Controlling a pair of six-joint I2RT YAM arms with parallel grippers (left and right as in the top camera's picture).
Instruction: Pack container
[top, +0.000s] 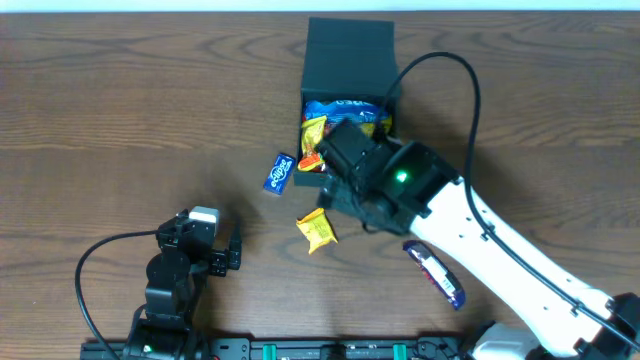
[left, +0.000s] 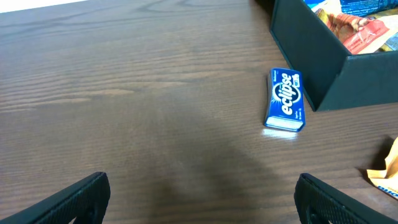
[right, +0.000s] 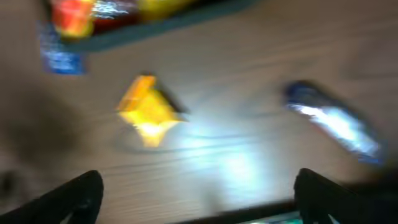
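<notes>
The container (top: 345, 60) sits open at far centre of the table (top: 120, 100), w/ snacks (top: 345, 108) inside. Near its front lies a yellow packet (right: 148, 111) — ahead and a bit left of the right gripper (right: 198, 186), jaws wide, nothing held. The right arm is nearer; the left gripper (left: 200, 193), also wide and empty, hangs well back.

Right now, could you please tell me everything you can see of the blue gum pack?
The gum pack is a flat, glossy blue rectangle with white "eclipse" lettering, seemingly card. It lies face up on the wooden table, close beside the container; whether they touch is unclear. Nothing else touches it.
</notes>
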